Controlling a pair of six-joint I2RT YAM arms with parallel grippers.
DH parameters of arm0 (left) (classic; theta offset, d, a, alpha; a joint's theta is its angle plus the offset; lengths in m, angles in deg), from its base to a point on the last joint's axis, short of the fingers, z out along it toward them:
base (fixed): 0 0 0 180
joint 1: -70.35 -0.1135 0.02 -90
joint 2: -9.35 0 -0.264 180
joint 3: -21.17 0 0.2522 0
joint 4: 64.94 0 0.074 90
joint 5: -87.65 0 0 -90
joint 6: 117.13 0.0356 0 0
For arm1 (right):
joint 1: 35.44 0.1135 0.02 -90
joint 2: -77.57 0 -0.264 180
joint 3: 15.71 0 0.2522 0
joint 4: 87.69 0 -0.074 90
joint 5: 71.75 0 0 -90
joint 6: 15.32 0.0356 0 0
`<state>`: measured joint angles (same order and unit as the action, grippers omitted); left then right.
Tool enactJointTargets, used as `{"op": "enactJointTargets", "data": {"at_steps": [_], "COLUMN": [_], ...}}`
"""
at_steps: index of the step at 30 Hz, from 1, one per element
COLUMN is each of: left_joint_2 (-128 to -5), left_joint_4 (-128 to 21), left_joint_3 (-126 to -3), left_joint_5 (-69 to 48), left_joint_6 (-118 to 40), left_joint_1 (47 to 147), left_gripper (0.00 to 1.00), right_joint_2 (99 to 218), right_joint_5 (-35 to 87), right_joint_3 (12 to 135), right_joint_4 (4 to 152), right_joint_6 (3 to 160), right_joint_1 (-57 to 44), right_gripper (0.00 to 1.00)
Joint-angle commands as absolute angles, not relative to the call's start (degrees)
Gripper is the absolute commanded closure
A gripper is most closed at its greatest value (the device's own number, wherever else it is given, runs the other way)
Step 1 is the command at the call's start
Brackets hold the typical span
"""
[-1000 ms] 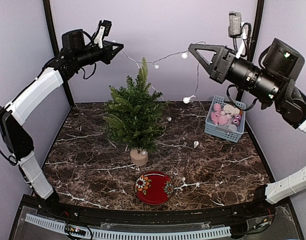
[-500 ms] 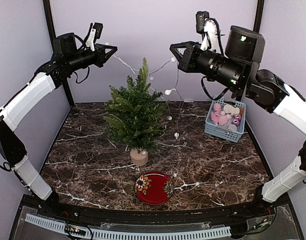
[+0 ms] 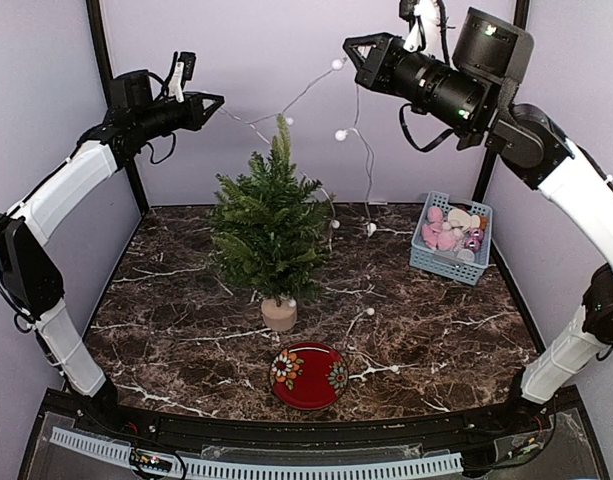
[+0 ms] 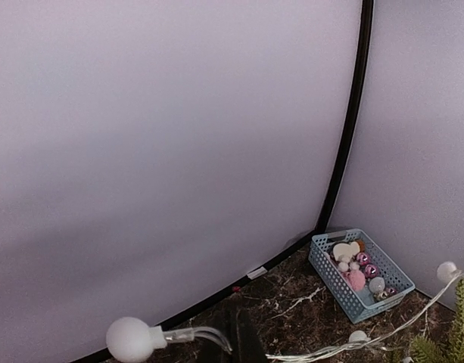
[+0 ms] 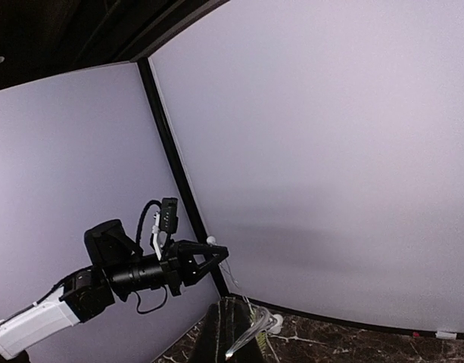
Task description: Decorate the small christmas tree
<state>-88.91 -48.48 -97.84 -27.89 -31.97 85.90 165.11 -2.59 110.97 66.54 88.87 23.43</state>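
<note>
Small christmas tree (image 3: 269, 225), a miniature dark green pine on a round light-wood stump, stands upright on the dark marble-patterned table (image 3: 166, 320), left of centre; nearest the arm bases lies a round red plate with flower patterns (image 3: 308, 375), and the tree's stump sits just behind it, apart from its rim; a thin wire string of lights with white ball bulbs (image 3: 340, 134) trails over the tabletop from beside the plate's right edge back past the tree's right side, then climbs off the surface; further back on the right, against the wall, sits a light blue perforated plastic basket (image 3: 441, 268) holding pink, white and shiny round ornaments (image 3: 448, 232), well apart from the tree; high above the back of the table both arms reach inward; the left gripper (image 3: 218, 100) has its fingers pressed together on one end of the string, a bulb showing just beside the dark fingers in the left wrist view; from there the wire sags to a bulb near the tree's tip, whether touching it I cannot tell, then rises to the right gripper (image 3: 352, 45), higher up and right of the tree, which pinches the clear wire between closed fingers (image 5: 232, 333); behind everything stand pale lilac walls (image 3: 286, 60) with black corner posts.
</note>
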Motion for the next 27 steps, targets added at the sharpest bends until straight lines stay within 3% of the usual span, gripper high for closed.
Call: {"op": "enactJointTargets", "data": {"at_steps": [1,6,14,27], "left_joint_2": [-84.55,-83.73,-79.19,-73.49], "left_joint_4": [-55.77,-58.20,-63.39,-72.74], "left_joint_3": [-92.65,-89.47,-80.26,-68.45], "left_joint_5": [-30.77,-35.36,-35.90,-37.20], "left_joint_6": [-36.34,-39.02,-38.63,-43.87], "left_joint_1": [82.61,79.91,79.03,76.63], "left_gripper": [1.00,1.00,1.00,1.00], "right_joint_2": [167.35,168.72,166.44,164.42], "right_joint_5": [5.48,9.27,29.59,41.68], "right_joint_3": [116.70,119.26,113.81,110.22], "right_joint_4": [67.56,65.67,62.53,62.79], "right_joint_6": [85.43,84.29,83.92,86.43], "right_joint_1": [23.22,23.23,24.06,28.74], "right_gripper": [1.00,1.00,1.00,1.00]}}
